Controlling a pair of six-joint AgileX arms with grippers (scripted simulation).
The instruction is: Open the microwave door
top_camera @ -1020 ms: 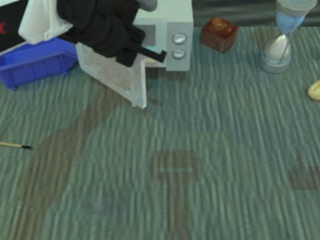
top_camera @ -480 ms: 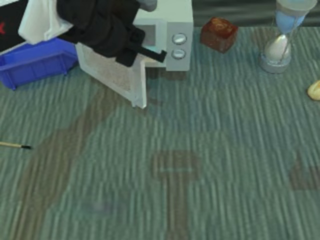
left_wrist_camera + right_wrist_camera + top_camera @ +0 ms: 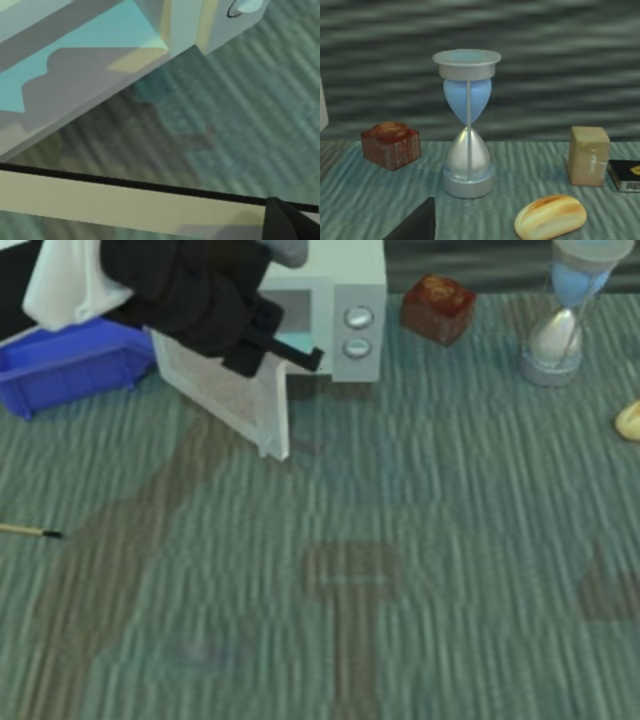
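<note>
Boxy pale grey-white microwave [image 3: 335, 300] at the table's far left: our left gripper [image 3: 290, 348] is at its mesh-windowed door [image 3: 225, 395], grip state undeterminable; door swung well out; next, we judge, widen the swing.

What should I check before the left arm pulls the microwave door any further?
1. Microwave door off the front: ok, swung well out, cavity visible.
2. Left end effector at the door's free edge: ok by position; actual grip cannot tell.
3. Swing path toward the blue bin: not ok, the bin sits close beside the door's hinge side.
4. Microwave body square on the table: ok, no visible tilt.
5. Red-brown block and hourglass clear of the door: ok, both on the far side of the knobs.
6. Right arm: parked, outside the top view.
</note>
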